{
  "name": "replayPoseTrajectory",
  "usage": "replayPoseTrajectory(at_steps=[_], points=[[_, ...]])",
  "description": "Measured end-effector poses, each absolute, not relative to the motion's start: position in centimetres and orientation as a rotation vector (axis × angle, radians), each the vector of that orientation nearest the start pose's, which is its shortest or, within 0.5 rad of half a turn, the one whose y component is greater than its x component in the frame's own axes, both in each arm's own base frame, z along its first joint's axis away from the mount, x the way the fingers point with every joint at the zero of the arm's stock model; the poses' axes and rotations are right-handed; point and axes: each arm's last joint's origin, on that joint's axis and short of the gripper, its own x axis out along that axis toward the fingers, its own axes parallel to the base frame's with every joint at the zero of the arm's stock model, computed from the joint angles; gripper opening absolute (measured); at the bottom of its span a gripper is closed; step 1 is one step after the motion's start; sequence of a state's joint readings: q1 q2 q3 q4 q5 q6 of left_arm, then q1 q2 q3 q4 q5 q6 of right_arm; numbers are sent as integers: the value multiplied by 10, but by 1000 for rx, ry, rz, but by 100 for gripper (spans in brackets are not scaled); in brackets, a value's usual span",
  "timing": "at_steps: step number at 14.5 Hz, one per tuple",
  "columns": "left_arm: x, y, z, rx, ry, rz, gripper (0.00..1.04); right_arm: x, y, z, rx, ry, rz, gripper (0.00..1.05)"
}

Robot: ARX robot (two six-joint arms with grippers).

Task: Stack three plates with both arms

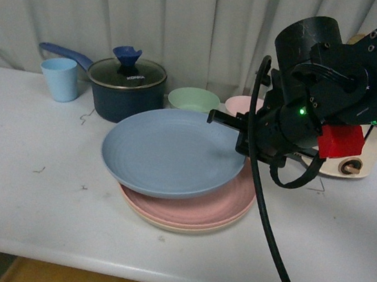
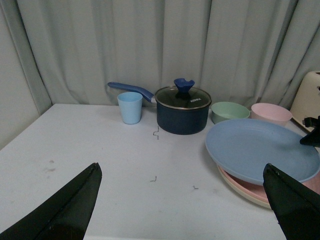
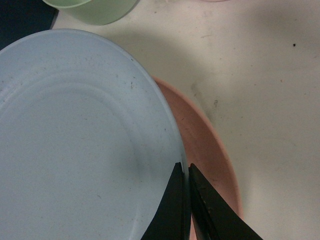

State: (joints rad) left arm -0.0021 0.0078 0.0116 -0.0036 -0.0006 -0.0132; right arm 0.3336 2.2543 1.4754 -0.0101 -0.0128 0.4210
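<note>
Holding left gripper (image 2: pixel 182 210) spread wide, empty, clear of stack. Blue plate (image 1: pixel 170 151) tilted over pink plate (image 1: pixel 225 205) and beige plate (image 1: pixel 187 228), rim pinched by right gripper (image 3: pixel 186 200). Lower level, centre, then release.

Front view, centre of frame: top plate (image 1: pixel 169 152) lies on a second plate (image 1: pixel 226 200), which lies on a third (image 1: pixel 184 228), all on the table (image 1: pixel 28 196); top plate is offset up-left. Behind the stack, upper centre: pot (image 1: pixel 126 90), with a cup (image 1: pixel 60 79) to its left and two bowls (image 1: pixel 193 99) (image 1: pixel 238 104) to its right. Right arm (image 1: pixel 335 84) fills the upper right, over the stack's right edge.
</note>
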Motion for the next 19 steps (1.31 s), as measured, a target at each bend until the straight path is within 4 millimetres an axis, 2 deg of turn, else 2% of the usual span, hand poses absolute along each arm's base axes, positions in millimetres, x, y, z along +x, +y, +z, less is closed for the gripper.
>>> replayPoseTrajectory(at_steps=[1, 2, 6, 7, 8, 10, 14, 15, 16, 17, 19], points=[[97, 0, 167, -14, -1, -2, 98, 445, 154, 109, 270, 835, 145, 2], [97, 0, 167, -14, 0, -2, 98, 445, 151, 108, 274, 850, 135, 8], [97, 0, 167, -14, -1, -2, 98, 441, 138, 106, 333, 888, 158, 51], [97, 0, 167, -14, 0, -2, 98, 438, 129, 114, 349, 879, 161, 62], [97, 0, 167, -14, 0, -2, 98, 437, 116, 132, 374, 842, 165, 75], [97, 0, 167, -13, 0, -2, 98, 430, 85, 182, 420, 709, 182, 100], [97, 0, 167, -14, 0, -2, 98, 398, 24, 235, 422, 462, 172, 98], [97, 0, 167, -13, 0, -2, 98, 392, 14, 250, 376, 323, 154, 95], [97, 0, 167, -13, -1, -2, 98, 374, 3, 263, 250, 102, 52, 83], [97, 0, 167, -13, 0, -2, 98, 347, -2, 264, 139, 4, -1, 70], [97, 0, 167, -13, -1, -2, 98, 302, -2, 254, 39, -12, -5, 45]])
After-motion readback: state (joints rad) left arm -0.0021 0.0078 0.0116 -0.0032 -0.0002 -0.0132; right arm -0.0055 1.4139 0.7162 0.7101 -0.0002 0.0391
